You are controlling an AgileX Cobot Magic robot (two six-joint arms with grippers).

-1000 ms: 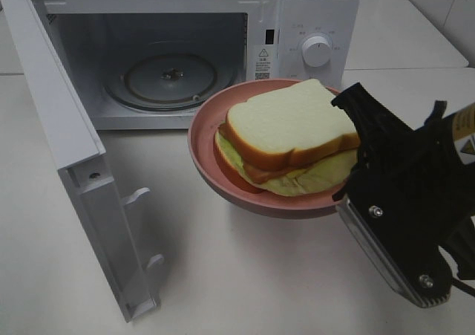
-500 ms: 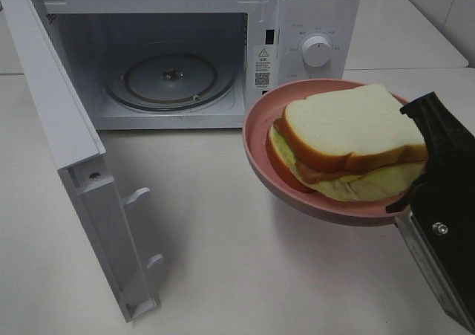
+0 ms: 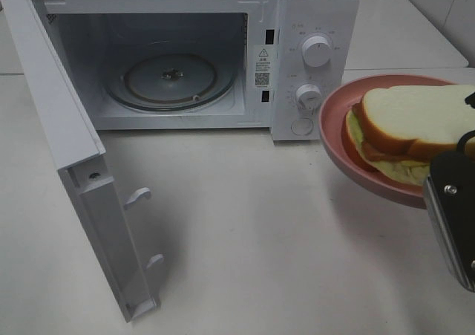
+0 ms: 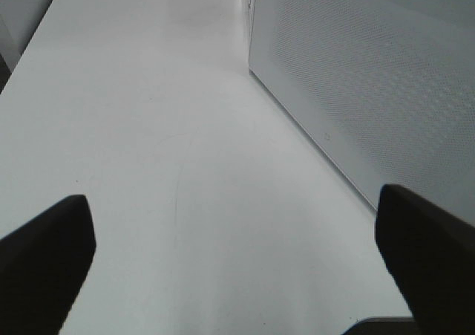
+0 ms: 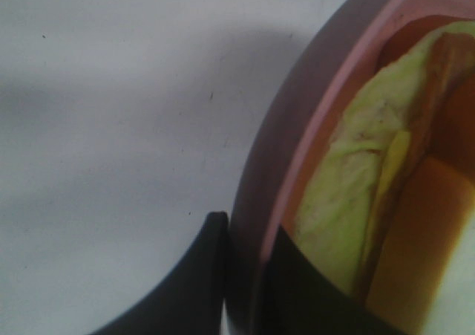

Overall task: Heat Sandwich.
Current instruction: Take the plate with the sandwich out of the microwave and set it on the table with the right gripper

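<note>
Open white microwave (image 3: 223,53) at the back of the white table (image 3: 245,238), door (image 3: 70,157) swung wide toward the left of the exterior view, glass turntable (image 3: 169,79) bare inside the cavity, two round knobs (image 3: 317,51) on the control panel at its right. Off to the right of the microwave, a round pink plate (image 3: 349,153) lifted clear of the table and tilted, its near rim pinched by the right gripper (image 5: 241,275), one dark finger outside the rim and one inside, clamped tight on the plate's edge. On the plate, the sandwich (image 3: 412,131): pale bread on top with an orange-brown crust, reddish layer and yellow-green filling below, lying against the gripper side of the plate; in the right wrist view the filling (image 5: 349,201) sits just beside the inner finger. Left gripper (image 4: 237,261) low over bare table beside the microwave's open door, fingers spread wide apart, nothing between them.
</note>
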